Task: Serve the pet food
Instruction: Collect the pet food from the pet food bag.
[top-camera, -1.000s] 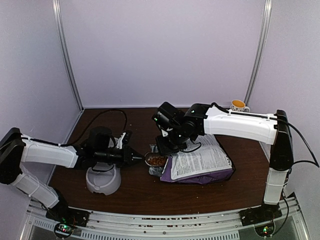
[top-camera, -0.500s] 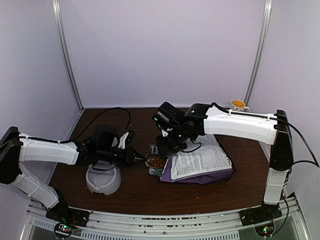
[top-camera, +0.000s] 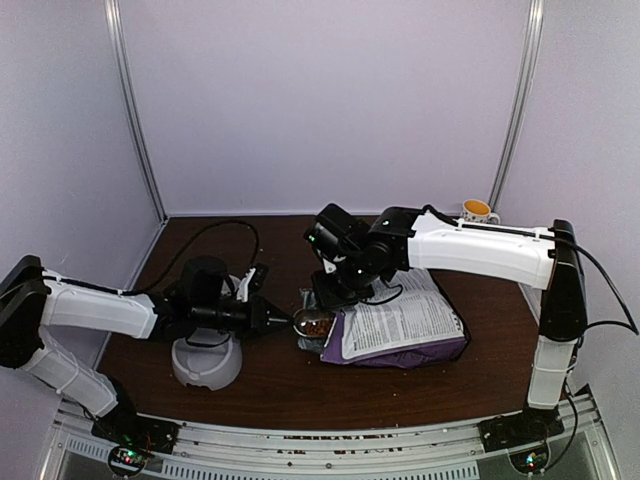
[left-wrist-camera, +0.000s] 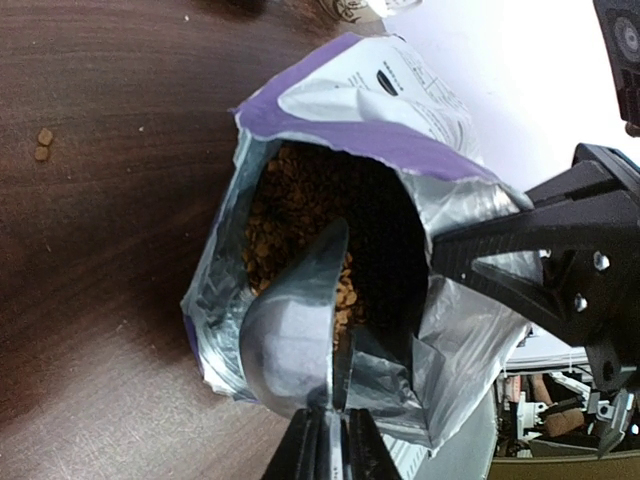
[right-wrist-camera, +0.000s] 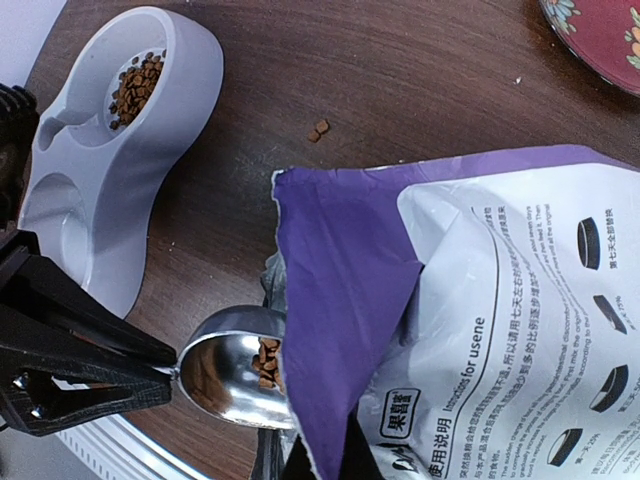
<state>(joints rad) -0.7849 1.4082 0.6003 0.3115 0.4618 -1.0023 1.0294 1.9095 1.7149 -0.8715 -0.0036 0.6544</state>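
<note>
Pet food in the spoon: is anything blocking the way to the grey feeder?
Nothing visible does. The pet food sits in the spoon at the mouth of the bag; only bare table separates it from the feeder.

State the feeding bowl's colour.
The feeding bowl is pale grey, clearest in the right wrist view.

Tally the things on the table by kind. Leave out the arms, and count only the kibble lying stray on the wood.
Purple printed foil bag: 1
Shiny metal spoon: 1
Grey plastic two-well feeder: 1
Red patterned plate: 1
White mug with an orange inside: 1
Stray brown kibble pellets: 2
Total: 7
</note>
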